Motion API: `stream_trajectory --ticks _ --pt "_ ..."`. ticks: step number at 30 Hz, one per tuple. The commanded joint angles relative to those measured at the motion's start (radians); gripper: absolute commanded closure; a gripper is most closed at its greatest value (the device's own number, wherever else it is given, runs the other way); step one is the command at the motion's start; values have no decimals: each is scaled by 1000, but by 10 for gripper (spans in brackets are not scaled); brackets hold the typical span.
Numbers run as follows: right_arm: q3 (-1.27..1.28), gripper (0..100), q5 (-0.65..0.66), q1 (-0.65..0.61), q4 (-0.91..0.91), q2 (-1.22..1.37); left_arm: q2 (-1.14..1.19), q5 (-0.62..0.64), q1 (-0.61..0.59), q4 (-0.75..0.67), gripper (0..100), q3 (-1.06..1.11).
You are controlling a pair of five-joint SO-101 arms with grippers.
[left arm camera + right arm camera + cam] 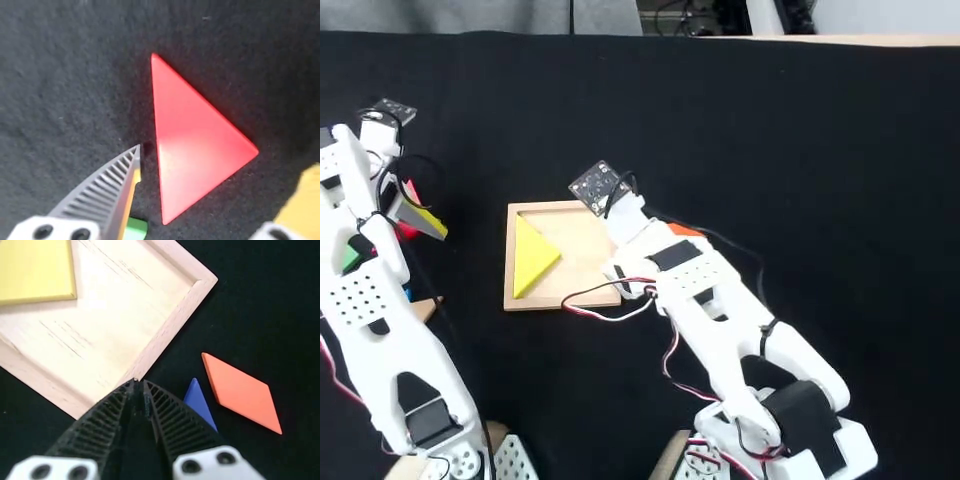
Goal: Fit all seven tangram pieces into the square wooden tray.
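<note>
One yellow triangle [532, 257] sits in your wooden tray [560, 299]; your right gripper [137, 385] hangs closed at its rim, your left gripper [413, 208] open beside the red triangle [195, 145].

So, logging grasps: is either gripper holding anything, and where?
Nothing. Right gripper shut empty by the square wooden tray; left gripper open around the red triangle piece.

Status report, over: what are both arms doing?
Right gripper shut, above rim of square wooden tray. Left gripper open over red triangle piece. Yellow triangle piece in tray.
</note>
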Motion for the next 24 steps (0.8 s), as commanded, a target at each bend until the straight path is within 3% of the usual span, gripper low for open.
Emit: stream_trajectory --ticks 1,15,21,24 --pt "-5 984 12 -11 -17 -5 8 9 13 -8 639 -30" --pt "-5 984 14 -11 -17 -5 35 12 50 28 673 -30" --pt "-5 984 14 -11 -17 -5 35 80 48 34 578 -39" --pt "-5 984 14 -11 -17 -5 44 74 45 35 603 -61"
